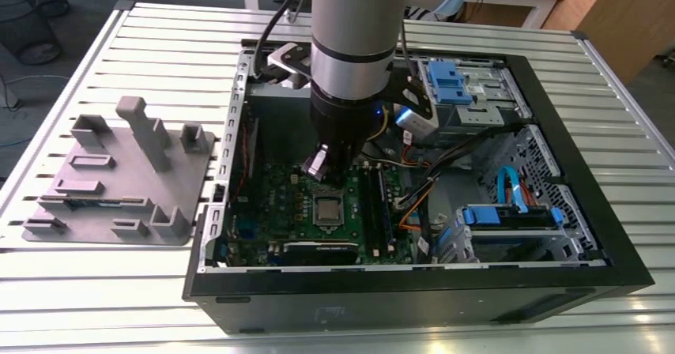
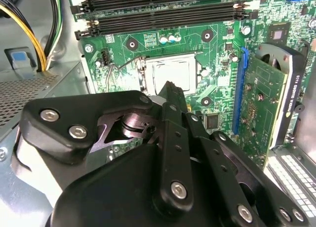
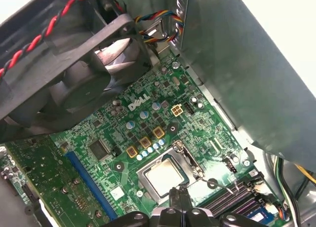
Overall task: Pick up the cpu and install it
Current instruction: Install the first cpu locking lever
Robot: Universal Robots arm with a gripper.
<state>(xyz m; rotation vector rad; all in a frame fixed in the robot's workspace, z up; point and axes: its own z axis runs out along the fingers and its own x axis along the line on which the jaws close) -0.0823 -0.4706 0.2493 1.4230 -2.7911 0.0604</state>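
The cpu [image 1: 328, 209], a small square chip with a pale silver top, lies flat in the socket of the green motherboard [image 1: 274, 212] inside the open computer case. Both wrist views show it as well, framed by the socket's metal surround: cpu [image 2: 173, 73], cpu [image 3: 164, 178]. My gripper [image 1: 318, 164] hangs just above the board, a little to the far side of the chip. Its fingers look pressed together with nothing between them, gripper [image 2: 171, 88], gripper [image 3: 178, 194]. The tips hover close to one edge of the cpu.
A grey fixture plate [image 1: 116, 180] with upright blocks lies outside the case at the exterior view's left. Memory slots [image 2: 163, 10], an expansion card [image 2: 261, 98], a black fan [image 3: 94, 69], yellow cables [image 2: 27, 22] and the case wall [image 3: 247, 64] crowd the socket.
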